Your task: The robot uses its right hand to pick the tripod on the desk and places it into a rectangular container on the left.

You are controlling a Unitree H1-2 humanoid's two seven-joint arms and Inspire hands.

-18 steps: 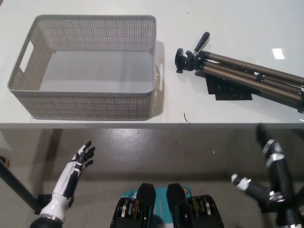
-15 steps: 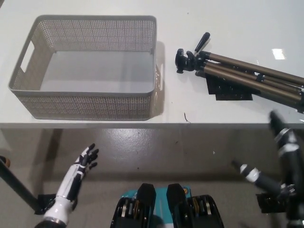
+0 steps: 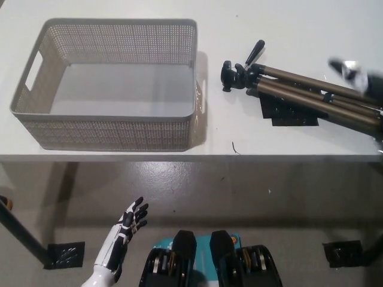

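My black right hand (image 3: 353, 75), blurred so I cannot tell its grip, hangs over the folded bronze-legged tripod (image 3: 299, 92) lying on the white tabletop (image 3: 287, 24), right of the empty grey perforated rectangular basket (image 3: 111, 134). My white left hand (image 3: 125, 230) rests low, fingers spread.

My right robot hand (image 3: 353, 75) is just a motion-blurred smear at the right edge, so I can't tell its fingers. The tripod (image 3: 299, 92) legs run off that same edge.
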